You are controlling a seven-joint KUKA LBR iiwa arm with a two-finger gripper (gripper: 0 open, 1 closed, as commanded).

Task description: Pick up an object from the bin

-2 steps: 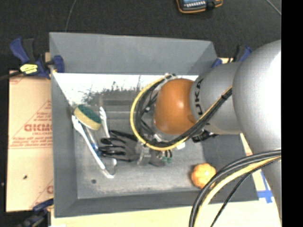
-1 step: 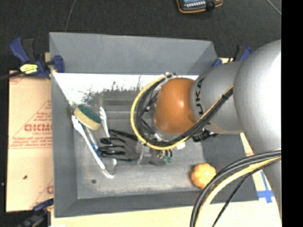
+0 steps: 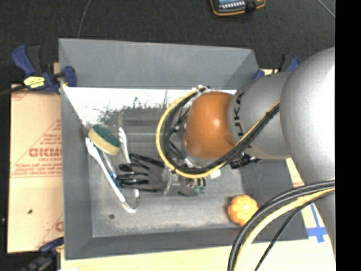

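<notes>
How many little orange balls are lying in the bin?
1. The orange ball lies at the lower right of the bin floor. The arm could hide others.

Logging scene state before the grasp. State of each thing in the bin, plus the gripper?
Dish brush: lying flat at the left of the bin, green and yellow head toward the back.
Black looped thing, maybe scissors: lying flat mid-floor, beside the brush handle.
Orange-yellow ball: resting alone on the floor, front right.
Gripper: low in the bin, at the black thing's right end; whether it holds anything cannot be told.
</notes>
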